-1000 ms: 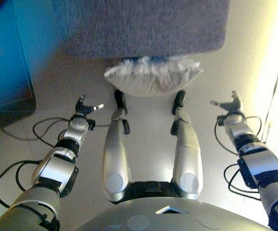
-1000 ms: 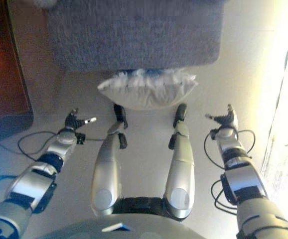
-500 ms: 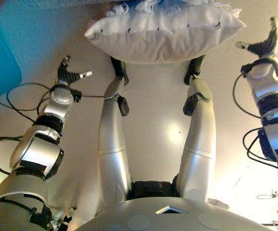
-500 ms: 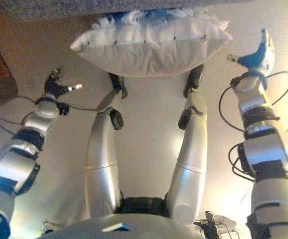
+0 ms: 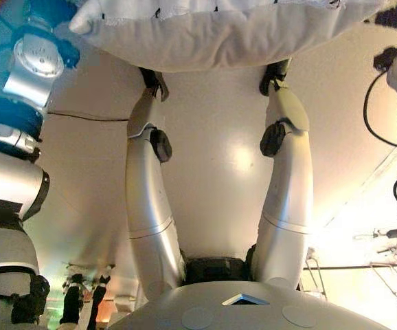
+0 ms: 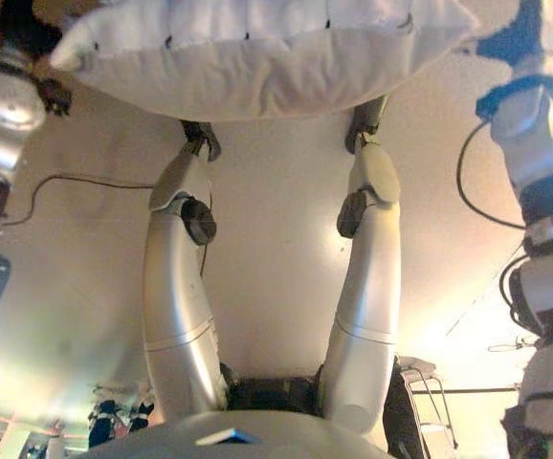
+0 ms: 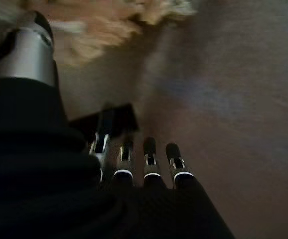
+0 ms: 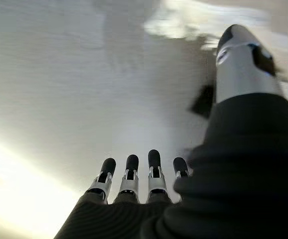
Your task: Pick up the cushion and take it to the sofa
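Note:
The white cushion [image 5: 219, 34] with a fringed edge lies on the pale floor and fills the top of both eye views. My two arms reach up either side of it, one past each end. My left hand [image 7: 149, 159] shows in its wrist view with straight fingers over bare floor, and the cushion's fringe [image 7: 109, 20] is a little beyond them. My right hand [image 8: 134, 172] also has straight fingers over the floor, with the cushion's edge [image 8: 184, 25] beyond its thumb. Neither hand touches the cushion.
The pale floor [image 5: 219, 137] spreads below the cushion. A thin metal frame [image 5: 391, 254] stands at the lower right. The sofa is out of view.
The camera has dropped and tipped towards the cushion, which now fills the top of the view; the sofa has left the picture. Both arms have reached forward past the cushion's ends.

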Robot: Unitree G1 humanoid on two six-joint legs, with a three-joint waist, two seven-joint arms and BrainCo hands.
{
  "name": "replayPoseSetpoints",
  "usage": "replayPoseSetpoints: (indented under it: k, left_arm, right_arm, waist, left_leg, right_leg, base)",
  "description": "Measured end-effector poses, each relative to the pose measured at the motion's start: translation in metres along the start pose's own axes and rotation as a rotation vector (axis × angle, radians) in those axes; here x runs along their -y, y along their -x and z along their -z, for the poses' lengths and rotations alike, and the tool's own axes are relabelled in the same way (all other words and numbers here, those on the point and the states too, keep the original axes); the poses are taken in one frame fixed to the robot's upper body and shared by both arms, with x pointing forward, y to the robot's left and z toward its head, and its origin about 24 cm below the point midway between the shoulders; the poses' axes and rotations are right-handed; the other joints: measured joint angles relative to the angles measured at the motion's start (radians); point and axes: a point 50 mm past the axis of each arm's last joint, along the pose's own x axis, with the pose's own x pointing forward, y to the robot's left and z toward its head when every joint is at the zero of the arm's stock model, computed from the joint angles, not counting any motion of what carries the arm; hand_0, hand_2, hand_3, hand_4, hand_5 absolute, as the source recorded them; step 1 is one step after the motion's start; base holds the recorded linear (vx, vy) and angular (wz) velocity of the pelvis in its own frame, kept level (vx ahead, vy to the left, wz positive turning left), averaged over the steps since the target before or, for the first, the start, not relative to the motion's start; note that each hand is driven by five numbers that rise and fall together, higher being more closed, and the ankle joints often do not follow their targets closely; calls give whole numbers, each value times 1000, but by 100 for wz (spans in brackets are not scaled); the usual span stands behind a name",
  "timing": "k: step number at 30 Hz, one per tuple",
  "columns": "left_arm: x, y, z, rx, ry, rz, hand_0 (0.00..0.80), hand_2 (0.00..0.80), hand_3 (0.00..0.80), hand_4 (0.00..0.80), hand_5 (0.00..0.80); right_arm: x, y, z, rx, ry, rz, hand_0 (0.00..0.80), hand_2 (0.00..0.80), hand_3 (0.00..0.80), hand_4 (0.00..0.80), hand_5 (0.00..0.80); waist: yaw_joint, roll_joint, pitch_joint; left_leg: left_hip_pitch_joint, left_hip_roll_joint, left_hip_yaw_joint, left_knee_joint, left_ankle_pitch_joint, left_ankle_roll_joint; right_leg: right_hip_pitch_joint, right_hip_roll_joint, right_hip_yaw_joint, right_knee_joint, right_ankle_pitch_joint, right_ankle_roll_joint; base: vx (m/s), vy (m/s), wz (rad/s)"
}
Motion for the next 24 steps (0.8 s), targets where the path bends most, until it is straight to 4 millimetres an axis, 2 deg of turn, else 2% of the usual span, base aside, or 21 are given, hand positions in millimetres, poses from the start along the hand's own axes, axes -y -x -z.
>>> replayPoseSetpoints:
  k: [6,9,13,14,15,16,23,24]
  left_arm:
    - [0,-10,-25,88,-34,102,0,0,0,0,0]
    - [5,-10,-33,120,22,188,0,0,0,0,0]
    - [13,-6,-37,133,130,396,0,0,0,0,0]
    - [16,-5,-37,137,154,445,376,376,376,376,376]
    - [18,-4,-38,145,177,488,690,690,690,690,690]
    - [22,-1,-39,153,205,534,800,800,800,800,800]
    - [45,19,-41,206,295,779,800,800,800,800,800]
    - [48,23,-42,214,312,805,800,800,800,800,800]
  right_arm:
    - [-7,-7,-31,118,-73,-104,0,0,0,0,0]
    - [-9,-7,-40,149,-150,-194,0,0,0,0,0]
    - [-9,-5,-45,153,-321,-353,0,0,0,0,0]
    - [-9,-3,-46,163,-359,-389,0,0,0,0,0]
    - [-9,-2,-48,174,-401,-424,0,0,0,0,0]
    - [-10,0,-51,188,-448,-461,0,0,0,0,0]
    - [-5,5,-73,293,-664,-676,0,0,0,0,0]
    - [-3,5,-75,305,-678,-683,160,160,160,160,160]
  waist:
    - [4,0,0]
    - [2,0,0]
    - [1,0,0]
    - [1,0,0]
    - [0,0,0]
    - [-1,0,0]
    - [0,0,0]
    - [0,0,0]
  left_leg:
    - [-14,-5,1,-33,2,-2]
    - [-17,-6,1,-38,2,-2]
    - [-30,-8,0,-47,5,-5]
    - [-34,-8,0,-47,5,-5]
    - [-37,-9,0,-47,5,-5]
    - [-38,-9,0,-47,5,-5]
    - [-38,-17,-6,-46,9,-6]
    - [-38,-20,-8,-46,10,-6]
  right_leg:
    - [-15,-1,-5,-29,0,2]
    - [-18,-2,-7,-33,-1,2]
    - [-35,-3,-8,-33,-1,2]
    - [-40,-3,-8,-33,-2,2]
    - [-43,-4,-8,-33,-2,2]
    - [-44,-4,-8,-32,-2,2]
    - [-46,-10,-7,-20,-6,5]
    - [-47,-12,-7,-15,-9,5]
  base:
    - [9,-2,1]
    - [0,0,0]
    - [1,-5,2]
    - [0,0,0]
    - [0,0,0]
    - [0,0,0]
    - [-14,-25,4]
    - [-26,-54,11]
